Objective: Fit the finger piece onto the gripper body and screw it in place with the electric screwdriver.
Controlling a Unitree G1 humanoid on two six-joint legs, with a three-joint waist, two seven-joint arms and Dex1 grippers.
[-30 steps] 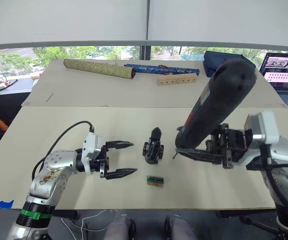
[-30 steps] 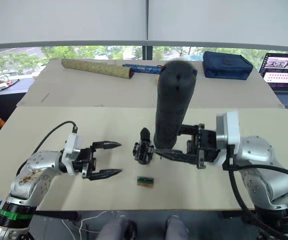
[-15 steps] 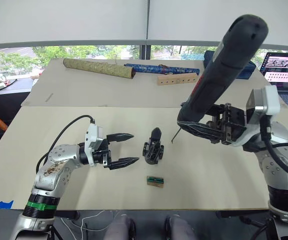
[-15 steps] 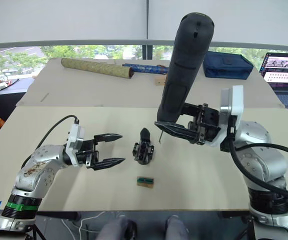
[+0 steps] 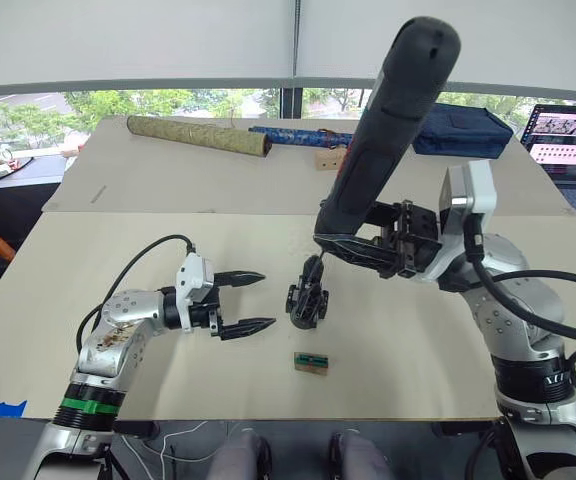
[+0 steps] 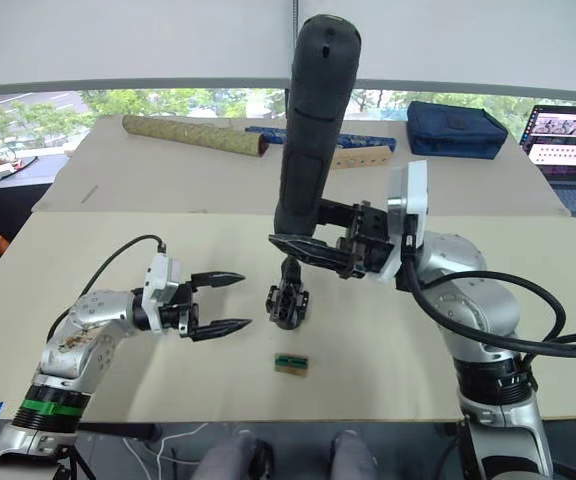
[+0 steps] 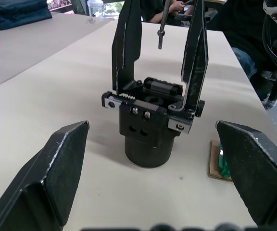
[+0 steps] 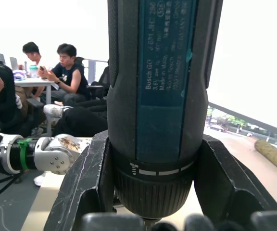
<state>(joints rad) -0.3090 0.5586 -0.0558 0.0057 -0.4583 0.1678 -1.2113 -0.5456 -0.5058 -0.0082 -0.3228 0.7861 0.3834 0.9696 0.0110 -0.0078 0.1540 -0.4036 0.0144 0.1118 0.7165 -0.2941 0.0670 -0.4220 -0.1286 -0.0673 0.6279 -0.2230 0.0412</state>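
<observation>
Black against the pale desk (image 5: 438,360), the gripper body (image 5: 307,300) is standing upright near the middle, seen from my head camera, with my arms closing in from both sides. My right gripper (image 5: 353,248) is clenching the electric screwdriver (image 5: 388,125) low on its barrel, the thick dark cylinder leaning up and away while its thin bit is pointing down just above the top of the gripper body. My left gripper (image 5: 251,300) is hovering just beside the gripper body on its left, jaws released and spread, gripping nothing. A small wooden block with a green top (image 5: 311,361) is lying on the desk in front of the gripper body. Farther back, a gold rolled tube (image 5: 198,136), a blue patterned tube (image 5: 303,135), a dark blue pouch (image 5: 463,128) and an open laptop (image 5: 568,140) are sitting along the rear of the desk.

From my left wrist, I am looking straight at the gripper body (image 7: 151,127): two upright black pointed fingers are rising from its rails, one of them the finger piece (image 7: 127,45), though I cannot tell which. The screwdriver's metal bit (image 7: 161,26) is hanging between their upper ends, apart from both. My own open fingers (image 7: 56,166) are flanking the round base without touching it.

From my right wrist, the jaws are grasping the electric screwdriver (image 8: 160,91) at its collar, and seated people (image 8: 69,72) are showing behind it.
</observation>
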